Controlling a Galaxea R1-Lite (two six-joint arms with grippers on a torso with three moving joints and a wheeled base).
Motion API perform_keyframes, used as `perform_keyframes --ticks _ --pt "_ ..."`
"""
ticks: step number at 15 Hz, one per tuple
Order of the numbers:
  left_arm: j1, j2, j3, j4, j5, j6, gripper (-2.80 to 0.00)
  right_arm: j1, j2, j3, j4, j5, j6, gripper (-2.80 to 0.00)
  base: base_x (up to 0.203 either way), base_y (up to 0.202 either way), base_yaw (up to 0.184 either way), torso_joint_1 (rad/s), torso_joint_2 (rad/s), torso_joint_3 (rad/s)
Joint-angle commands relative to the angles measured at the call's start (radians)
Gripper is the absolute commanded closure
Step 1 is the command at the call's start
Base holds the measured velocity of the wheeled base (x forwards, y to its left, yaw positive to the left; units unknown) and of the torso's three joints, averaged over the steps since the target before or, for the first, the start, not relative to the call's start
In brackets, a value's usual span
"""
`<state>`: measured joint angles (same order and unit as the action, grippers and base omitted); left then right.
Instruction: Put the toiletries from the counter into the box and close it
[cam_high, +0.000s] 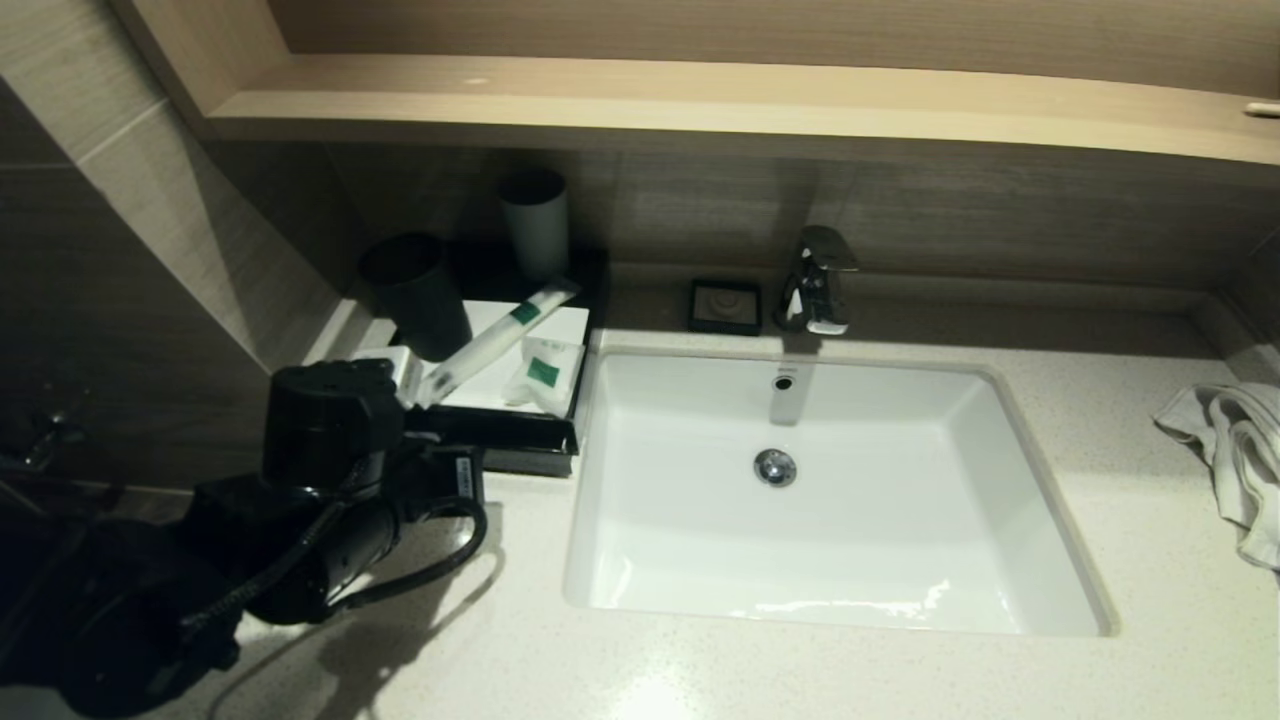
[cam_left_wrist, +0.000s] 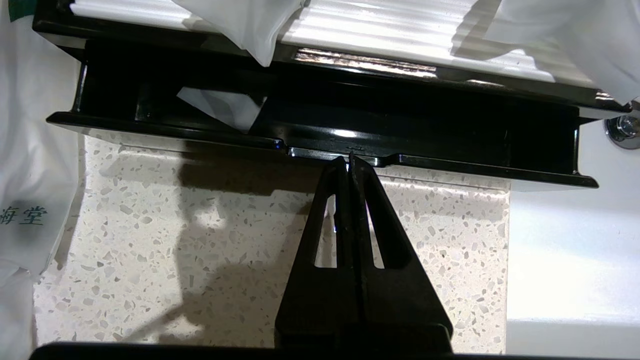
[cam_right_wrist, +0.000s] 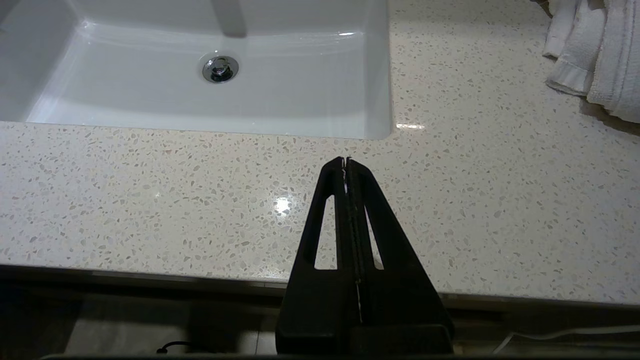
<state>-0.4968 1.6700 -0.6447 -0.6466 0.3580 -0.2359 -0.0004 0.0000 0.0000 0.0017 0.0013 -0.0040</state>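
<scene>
The box (cam_high: 520, 325) stands on the counter (cam_high: 700, 680) left of the sink, black with a white top. On that top lie a long sachet (cam_high: 497, 340) and a squarish sachet (cam_high: 543, 372), both with green labels. A third sachet (cam_high: 395, 365) sits at the box's left side. The drawer front (cam_left_wrist: 450, 167) stands slightly out, and a white sachet corner (cam_left_wrist: 220, 107) shows inside. My left gripper (cam_left_wrist: 350, 159) is shut, its tips against the notch in the middle of the drawer front. My right gripper (cam_right_wrist: 346, 161) is shut and empty above the counter's front edge.
A dark cup (cam_high: 418, 295) and a pale cup (cam_high: 537, 225) stand on the back of the box. A black soap dish (cam_high: 725, 305) and the tap (cam_high: 818, 280) are behind the sink (cam_high: 1010, 520). A white towel (cam_high: 1235, 450) lies at the far right.
</scene>
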Motion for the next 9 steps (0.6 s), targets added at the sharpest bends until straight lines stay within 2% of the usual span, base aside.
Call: perform_keyframes --ticks 1,9 --pt "0.003 0.013 -0.001 -0.004 0.002 -0.003 0.0 0.0 0.0 0.0 0.0 0.0 -0.001 0.0 0.0 0.0 0.0 0.0 0.0 0.0" --pt "0.006 0.033 -0.021 -0.011 0.006 -0.005 0.0 0.0 0.0 0.0 0.0 0.0 -0.001 0.0 0.0 0.0 0.0 0.0 0.0 0.0"
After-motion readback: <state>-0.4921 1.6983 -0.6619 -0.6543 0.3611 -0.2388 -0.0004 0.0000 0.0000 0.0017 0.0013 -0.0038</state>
